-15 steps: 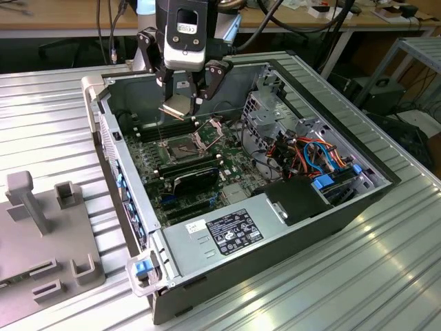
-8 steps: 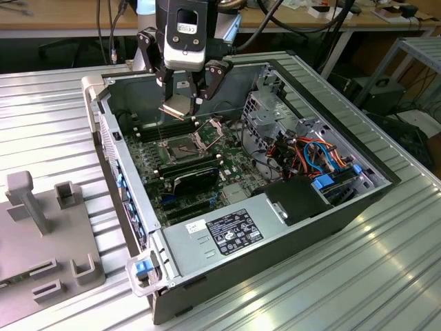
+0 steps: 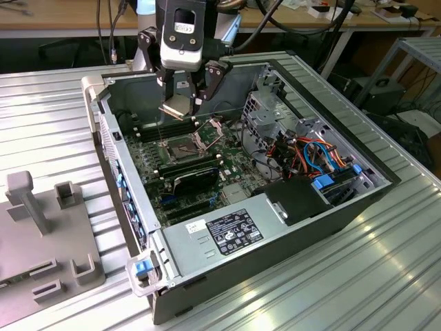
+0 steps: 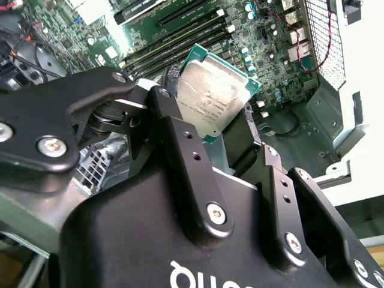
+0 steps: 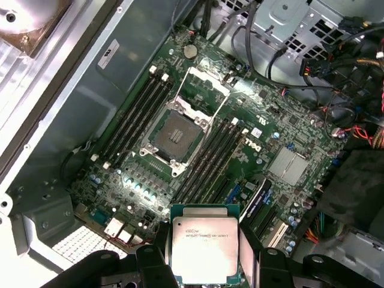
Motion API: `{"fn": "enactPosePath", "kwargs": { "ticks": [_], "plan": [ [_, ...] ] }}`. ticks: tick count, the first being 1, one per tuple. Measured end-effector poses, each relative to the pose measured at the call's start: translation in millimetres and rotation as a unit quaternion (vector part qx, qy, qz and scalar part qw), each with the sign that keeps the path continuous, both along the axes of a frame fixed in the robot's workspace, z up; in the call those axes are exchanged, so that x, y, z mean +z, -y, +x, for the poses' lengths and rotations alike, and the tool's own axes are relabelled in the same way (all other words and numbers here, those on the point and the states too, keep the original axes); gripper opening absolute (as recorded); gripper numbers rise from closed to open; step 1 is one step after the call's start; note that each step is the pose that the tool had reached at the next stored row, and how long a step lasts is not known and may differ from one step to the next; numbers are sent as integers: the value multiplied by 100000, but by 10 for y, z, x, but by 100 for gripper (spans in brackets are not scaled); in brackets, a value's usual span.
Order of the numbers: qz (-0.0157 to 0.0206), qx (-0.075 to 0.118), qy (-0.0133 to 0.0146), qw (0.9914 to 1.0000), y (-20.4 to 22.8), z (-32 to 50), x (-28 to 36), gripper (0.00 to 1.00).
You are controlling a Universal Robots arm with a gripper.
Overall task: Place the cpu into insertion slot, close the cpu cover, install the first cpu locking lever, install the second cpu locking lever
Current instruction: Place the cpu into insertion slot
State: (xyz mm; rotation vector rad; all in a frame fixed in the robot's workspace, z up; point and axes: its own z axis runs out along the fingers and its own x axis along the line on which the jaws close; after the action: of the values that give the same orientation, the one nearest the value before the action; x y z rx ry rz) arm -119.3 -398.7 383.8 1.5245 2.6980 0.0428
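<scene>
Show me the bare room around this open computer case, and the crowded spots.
Free: the ribbed metal table at the exterior view's right, beside the open computer case, and on its left, between case and grey plastic fixture. Crowded: the coloured cable bundle and around the silver-framed insertion slot, below the gripper holding the square silver-topped cpu.

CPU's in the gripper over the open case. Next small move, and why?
Probably a small sideways shift to centre the cpu over the insertion slot before any descent. The gripper holds the chip well above the board. In the first wrist view the slot seems offset from it and lies bare, with the cpu cover swung open.
</scene>
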Motion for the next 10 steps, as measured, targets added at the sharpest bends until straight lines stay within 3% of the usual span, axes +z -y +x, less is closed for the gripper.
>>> {"fn": "enactPosePath", "kwargs": {
  "ticks": [2,4,5,10],
  "plan": [
    [-1,-3162,0,99950,0,0,-3,55],
    [-1,-4827,-2,99883,0,0,-5,55],
    [-8,-6134,-6,99812,-4,9,-6,55],
    [-10,-8360,1,99650,-37,69,-20,55]
  ]
}}
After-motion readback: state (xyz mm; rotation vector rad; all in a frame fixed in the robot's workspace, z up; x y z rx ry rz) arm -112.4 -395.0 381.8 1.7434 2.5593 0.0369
